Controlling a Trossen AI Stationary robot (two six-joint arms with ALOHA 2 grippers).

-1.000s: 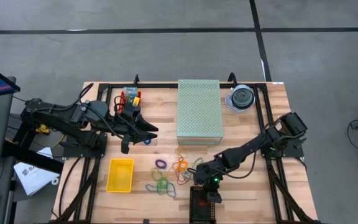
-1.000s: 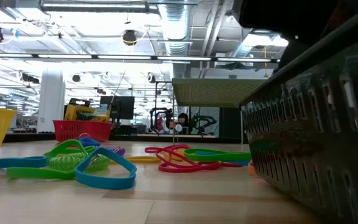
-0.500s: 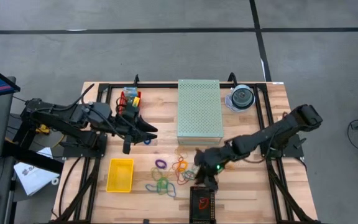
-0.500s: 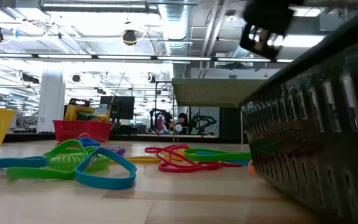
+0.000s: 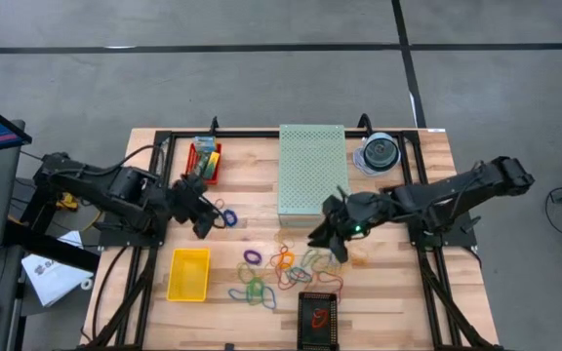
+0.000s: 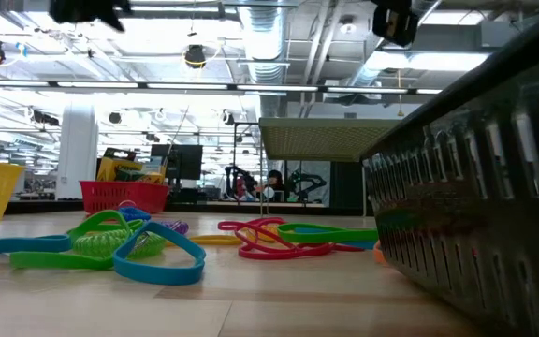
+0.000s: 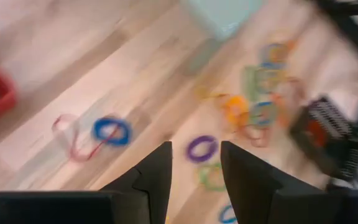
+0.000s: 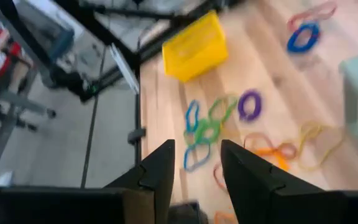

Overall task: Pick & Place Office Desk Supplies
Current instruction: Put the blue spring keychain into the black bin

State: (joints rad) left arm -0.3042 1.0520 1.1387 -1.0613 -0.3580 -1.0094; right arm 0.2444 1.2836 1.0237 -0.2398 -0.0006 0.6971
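From my station, the left gripper hangs over the tabletop with its fingers parted and nothing between them. Just ahead of it lie a blue rubber band and a thin red loop; the red bin holding a crayon box sits behind it, and the yellow bin is just below it toward the near edge.

Moving across, the main scatter of rubber bands in purple, orange, green and blue lies spread between the two grippers, in front of the pale green perforated box. None of these is in a bin yet.

The right gripper hovers at the right end of that scatter, beside the perforated box's near corner, fingers apart and empty. The black basket with a reddish band inside sits below it at the near edge.

I judge the left arm is between picks, reaching for a fresh band, while the right is drawing up and away from the black basket. Next I'd lower the left gripper onto the blue band, pinching flat against the wood, since such thin loops slip easily.
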